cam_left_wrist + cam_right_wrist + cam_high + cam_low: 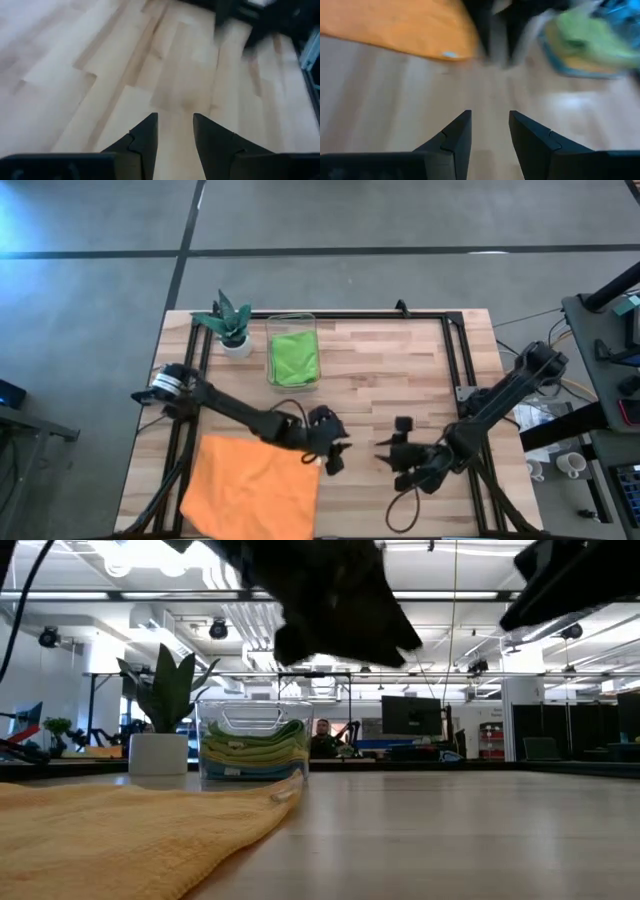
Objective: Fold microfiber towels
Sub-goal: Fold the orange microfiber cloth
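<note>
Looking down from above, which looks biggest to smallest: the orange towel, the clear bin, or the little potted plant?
1. Orange towel, by far the largest.
2. Clear bin.
3. Potted plant, slightly smaller than the bin.

Light butcher-block wooden table [400, 380] edged by a black metal frame, small green potted plant in a white pot [232, 325] at its far left, clear plastic bin [293, 352] just beside the plant, dark monitor [410, 716] in the room behind
</note>
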### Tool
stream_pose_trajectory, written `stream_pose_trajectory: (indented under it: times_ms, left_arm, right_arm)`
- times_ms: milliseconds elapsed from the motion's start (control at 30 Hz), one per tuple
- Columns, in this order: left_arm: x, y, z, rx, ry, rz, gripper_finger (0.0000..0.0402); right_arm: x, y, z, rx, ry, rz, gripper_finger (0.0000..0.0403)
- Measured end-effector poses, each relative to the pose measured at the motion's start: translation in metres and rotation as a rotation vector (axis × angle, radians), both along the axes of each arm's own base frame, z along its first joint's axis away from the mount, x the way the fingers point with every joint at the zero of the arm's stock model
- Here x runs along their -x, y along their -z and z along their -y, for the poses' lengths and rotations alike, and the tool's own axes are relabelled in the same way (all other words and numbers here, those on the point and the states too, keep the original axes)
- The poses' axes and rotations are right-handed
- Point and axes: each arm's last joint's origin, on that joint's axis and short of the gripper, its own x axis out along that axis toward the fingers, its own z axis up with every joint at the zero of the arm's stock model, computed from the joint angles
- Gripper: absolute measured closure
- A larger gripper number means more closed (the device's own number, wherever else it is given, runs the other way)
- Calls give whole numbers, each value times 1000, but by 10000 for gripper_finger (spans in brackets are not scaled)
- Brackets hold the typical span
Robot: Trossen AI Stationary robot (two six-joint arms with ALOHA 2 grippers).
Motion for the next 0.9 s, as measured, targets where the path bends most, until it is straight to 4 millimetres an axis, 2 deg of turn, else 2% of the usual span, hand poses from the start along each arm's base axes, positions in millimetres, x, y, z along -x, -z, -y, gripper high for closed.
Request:
stream_pose_trajectory:
  times_ms: [67,167,333,467,567,633,733,900]
  left_arm:
    - [8,-14,-5,-10,0,-16,293]
    - [34,-26,-4,-13,-8,-160,293]
    - [88,-40,8,61,-102,-393,293]
    - [124,-55,22,161,-166,-475,293]
    - [145,-60,32,177,-156,-504,293]
    - [152,-65,36,192,-128,-483,293]
    - [155,-68,37,184,-126,-464,293]
    - [153,-67,37,230,-197,-446,293]
  right_arm:
    - [-10,12,-8,-36,-19,-7,273]
    - [-34,28,-22,-61,-52,28,273]
    - [-92,39,-46,-42,-185,13,273]
    - [-134,55,-56,3,-280,-27,274]
    - [-167,63,-63,-31,-300,52,280]
    - [-187,69,-66,-68,-291,90,286]
    - [-205,82,-65,-95,-260,96,293]
    - [-214,102,-50,-151,-310,66,302]
